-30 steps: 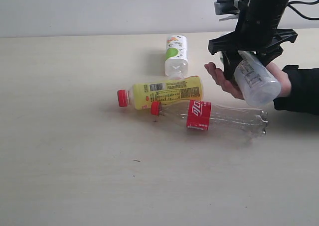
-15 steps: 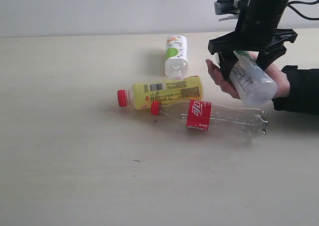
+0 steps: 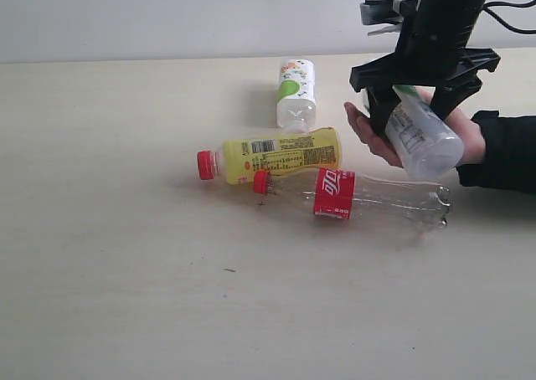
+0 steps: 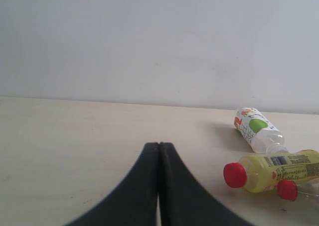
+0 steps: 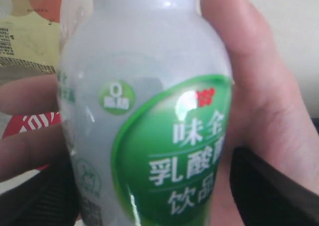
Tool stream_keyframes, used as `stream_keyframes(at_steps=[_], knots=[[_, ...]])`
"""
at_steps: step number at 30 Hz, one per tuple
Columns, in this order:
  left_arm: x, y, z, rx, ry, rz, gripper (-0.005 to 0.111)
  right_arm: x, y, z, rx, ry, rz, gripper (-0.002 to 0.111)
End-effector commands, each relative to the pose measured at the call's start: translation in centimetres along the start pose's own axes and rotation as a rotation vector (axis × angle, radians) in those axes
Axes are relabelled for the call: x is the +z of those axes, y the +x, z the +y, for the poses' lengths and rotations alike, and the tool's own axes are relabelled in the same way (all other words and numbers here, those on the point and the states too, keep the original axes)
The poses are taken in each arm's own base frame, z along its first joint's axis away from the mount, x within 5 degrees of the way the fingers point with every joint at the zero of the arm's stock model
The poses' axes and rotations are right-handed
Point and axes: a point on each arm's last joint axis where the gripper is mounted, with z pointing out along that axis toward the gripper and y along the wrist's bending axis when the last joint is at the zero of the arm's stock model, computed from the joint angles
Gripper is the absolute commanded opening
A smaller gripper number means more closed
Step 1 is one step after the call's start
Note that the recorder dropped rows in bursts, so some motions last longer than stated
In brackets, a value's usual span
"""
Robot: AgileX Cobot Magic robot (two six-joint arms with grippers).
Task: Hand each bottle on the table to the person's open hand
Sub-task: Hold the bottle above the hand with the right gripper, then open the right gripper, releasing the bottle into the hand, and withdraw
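The green-labelled bottle [image 3: 423, 137] now rests further into the person's open hand [image 3: 369, 134], the right claw [image 3: 412, 117] open around it, so this handover looks complete.

Held bottle [image 5: 149, 111] ends cropped, hand [image 3: 368, 134] partly hidden

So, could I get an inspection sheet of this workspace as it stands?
Surface: pale wood-grain table, few dark specks.
Job's things: yellow bottle, clear red-label bottle and one green-label bottle lie on the table; a second green-label bottle rests against the person's hand.
Clutter: nothing seen.
Tools: left tool shut, empty; right tool straddles the second bottle, grip unclear.
Cables: black cables behind the right arm.
Surroundings: plain pale wall.
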Motion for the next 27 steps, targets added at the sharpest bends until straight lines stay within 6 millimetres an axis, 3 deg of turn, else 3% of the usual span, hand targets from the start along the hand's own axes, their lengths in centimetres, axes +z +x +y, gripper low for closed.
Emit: stream_keyframes(at_steps=[1, 23, 25, 27], knots=[[0.0, 0.1, 0.0, -0.007, 0.0, -0.004, 0.0, -0.3, -0.1, -0.3, -0.009, 0.022, -0.014, 0.075], [0.0, 0.1, 0.0, -0.007, 0.0, -0.004, 0.0, -7.3, 2.0, -0.3, -0.023, 0.019, -0.191, 0.074], [0.0, 0.1, 0.0, -0.007, 0.0, -0.004, 0.0, -8.5, 2.5, -0.3, -0.038, 0.019, -0.223, 0.069], [0.0, 0.1, 0.0, -0.007, 0.0, -0.004, 0.0, -9.5, 3.2, -0.3, -0.041, 0.019, -0.245, 0.055]])
